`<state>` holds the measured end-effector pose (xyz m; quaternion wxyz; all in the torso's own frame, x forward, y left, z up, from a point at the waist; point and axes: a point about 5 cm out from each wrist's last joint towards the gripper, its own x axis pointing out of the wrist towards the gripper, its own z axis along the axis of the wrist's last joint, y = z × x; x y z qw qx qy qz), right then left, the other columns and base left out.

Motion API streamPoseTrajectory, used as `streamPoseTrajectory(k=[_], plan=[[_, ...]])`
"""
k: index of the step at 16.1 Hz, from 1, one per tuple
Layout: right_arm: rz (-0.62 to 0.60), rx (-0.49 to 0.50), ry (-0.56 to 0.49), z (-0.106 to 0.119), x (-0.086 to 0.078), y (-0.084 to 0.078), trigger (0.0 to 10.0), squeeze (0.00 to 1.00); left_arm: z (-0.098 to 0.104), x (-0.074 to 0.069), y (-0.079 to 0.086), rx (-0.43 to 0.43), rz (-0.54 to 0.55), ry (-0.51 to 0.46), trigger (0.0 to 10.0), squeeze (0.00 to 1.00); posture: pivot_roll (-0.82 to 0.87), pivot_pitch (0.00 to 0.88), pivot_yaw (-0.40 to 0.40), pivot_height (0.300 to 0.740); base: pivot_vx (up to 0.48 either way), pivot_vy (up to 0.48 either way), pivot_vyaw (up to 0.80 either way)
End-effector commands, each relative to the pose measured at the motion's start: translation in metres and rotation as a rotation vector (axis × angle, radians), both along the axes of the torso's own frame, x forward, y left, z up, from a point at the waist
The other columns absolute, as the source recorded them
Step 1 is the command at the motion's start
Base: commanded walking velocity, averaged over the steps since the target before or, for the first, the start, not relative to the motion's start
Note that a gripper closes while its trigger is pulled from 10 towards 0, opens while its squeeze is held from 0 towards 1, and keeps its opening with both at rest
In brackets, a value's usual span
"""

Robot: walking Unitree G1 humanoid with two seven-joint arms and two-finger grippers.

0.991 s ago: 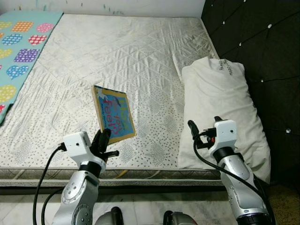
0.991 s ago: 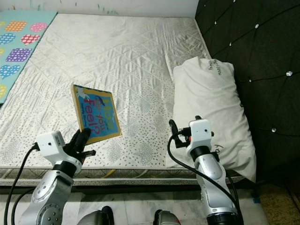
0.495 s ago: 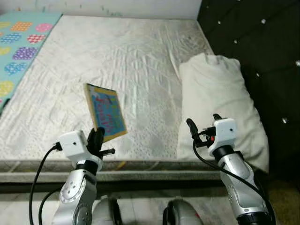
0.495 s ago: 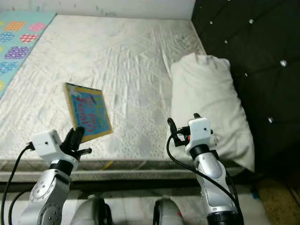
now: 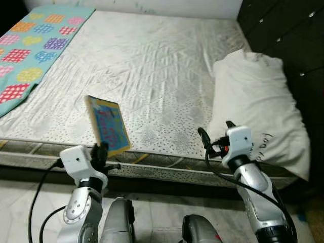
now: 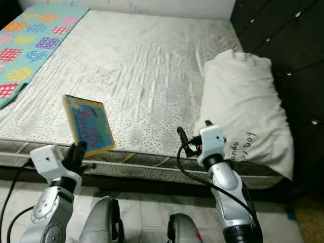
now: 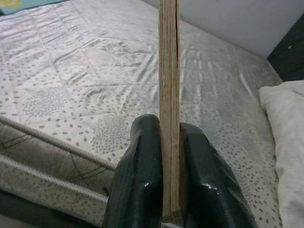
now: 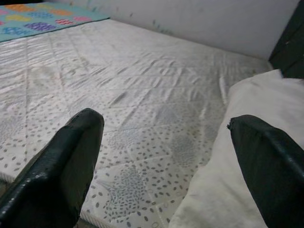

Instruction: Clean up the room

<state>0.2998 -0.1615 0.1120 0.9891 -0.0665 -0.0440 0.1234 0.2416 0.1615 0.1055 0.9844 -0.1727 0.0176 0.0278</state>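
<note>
A thin picture book with a blue cover and yellow border stands upright and tilted over the bed's front edge. My left gripper is shut on the book's lower edge; in the left wrist view both black fingers press the book seen edge-on. My right gripper hangs open at the front edge of the mattress, beside the white pillow, with nothing between its fingers.
A teal blanket with coloured hearts and circles covers the bed's far left. A black tufted headboard stands along the right. Pale tiled floor lies below the mattress edge, and a white wall is at the back.
The camera has shifted back and turned, so the bed edge and floor now show more. My left gripper still holds the book, now over the mattress's front edge. The right gripper stays open.
</note>
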Motion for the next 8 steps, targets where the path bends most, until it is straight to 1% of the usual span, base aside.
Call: streamPoseTrajectory(k=[1, 4, 6, 8], plan=[[0.006, -0.011, -0.004, 0.000, -0.001, -0.002, 10.0, 0.00, 0.014, 0.003, -0.005, 0.005, -0.018, -0.067, 10.0, 0.00, -0.13, 0.164, -0.035, 0.651, 0.000, 0.000, 0.00], [0.018, -0.016, -0.009, -0.001, -0.002, 0.001, 10.0, 0.00, 0.016, -0.001, -0.006, -0.021, -0.040, -0.071, 10.0, 0.00, -0.13, 0.188, -0.031, 0.651, 0.000, 0.000, 0.00], [0.021, -0.008, -0.002, -0.001, -0.005, 0.002, 10.0, 0.00, 0.016, -0.004, -0.004, 0.000, -0.060, -0.070, 10.0, 0.00, -0.12, 0.212, -0.031, 0.651, 0.000, 0.000, 0.00], [0.012, 0.003, 0.014, -0.002, -0.012, 0.002, 10.0, 0.00, 0.017, -0.007, 0.000, 0.031, -0.058, -0.061, 10.0, 0.00, -0.12, 0.248, -0.031, 0.651, 0.000, 0.000, 0.00]])
